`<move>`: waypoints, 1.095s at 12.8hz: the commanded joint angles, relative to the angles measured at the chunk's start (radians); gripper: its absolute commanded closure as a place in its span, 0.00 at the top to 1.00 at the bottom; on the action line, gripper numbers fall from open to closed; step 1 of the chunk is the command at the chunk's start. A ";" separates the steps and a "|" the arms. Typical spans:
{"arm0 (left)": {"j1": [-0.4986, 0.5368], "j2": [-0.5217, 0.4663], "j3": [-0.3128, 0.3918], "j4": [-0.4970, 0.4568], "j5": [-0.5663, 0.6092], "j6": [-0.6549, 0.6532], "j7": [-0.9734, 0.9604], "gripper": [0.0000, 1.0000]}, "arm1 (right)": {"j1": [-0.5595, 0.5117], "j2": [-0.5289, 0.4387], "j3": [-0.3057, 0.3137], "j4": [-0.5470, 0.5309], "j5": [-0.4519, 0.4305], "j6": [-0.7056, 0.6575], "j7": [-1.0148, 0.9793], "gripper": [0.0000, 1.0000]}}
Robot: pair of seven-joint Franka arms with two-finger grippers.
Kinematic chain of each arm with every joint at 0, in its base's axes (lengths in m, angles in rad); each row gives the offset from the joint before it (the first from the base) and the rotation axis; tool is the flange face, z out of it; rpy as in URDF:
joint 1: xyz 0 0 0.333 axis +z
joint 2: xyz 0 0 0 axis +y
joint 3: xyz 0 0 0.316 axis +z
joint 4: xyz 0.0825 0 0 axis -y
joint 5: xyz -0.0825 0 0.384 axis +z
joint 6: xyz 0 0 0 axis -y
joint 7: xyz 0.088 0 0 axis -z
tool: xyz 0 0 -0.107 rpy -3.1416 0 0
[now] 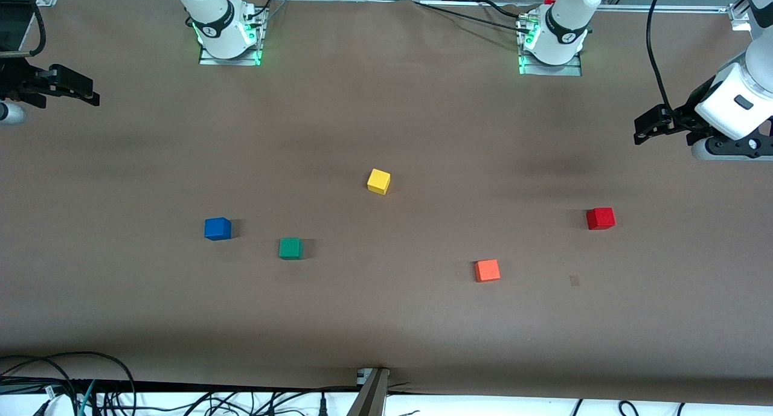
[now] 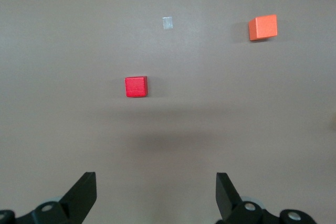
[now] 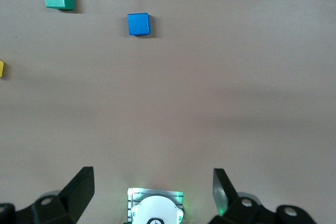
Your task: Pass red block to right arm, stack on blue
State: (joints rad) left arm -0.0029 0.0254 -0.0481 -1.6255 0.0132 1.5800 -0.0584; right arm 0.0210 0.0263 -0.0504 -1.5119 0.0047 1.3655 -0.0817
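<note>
Plainly nothing is done yet: the red block (image 1: 600, 218) sits untouched at the front view's right, the blue block (image 1: 217, 229) alone at its left, well apart. The left gripper (image 1: 641, 129) hangs at the right edge and the right gripper (image 1: 90, 96) at the left edge, both spread wide and empty. Pickup, handover and stacking all remain.

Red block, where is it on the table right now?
The red block sits alone on the table toward the left arm's end, beside and slightly farther from the front camera than the orange block.
</note>
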 commanded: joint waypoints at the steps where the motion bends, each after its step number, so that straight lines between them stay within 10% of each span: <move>1: 0.004 0.014 0.002 0.032 -0.010 -0.026 -0.006 1.00 | -0.012 0.001 0.006 0.012 0.006 -0.002 -0.015 1.00; 14: 0.023 0.030 0.005 0.021 -0.009 -0.025 0.017 1.00 | -0.012 0.001 0.006 0.012 0.006 -0.002 -0.015 1.00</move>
State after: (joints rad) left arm 0.0026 0.0406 -0.0420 -1.6255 0.0132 1.5715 -0.0567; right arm 0.0208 0.0263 -0.0504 -1.5119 0.0047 1.3656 -0.0818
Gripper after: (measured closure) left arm 0.000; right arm 0.000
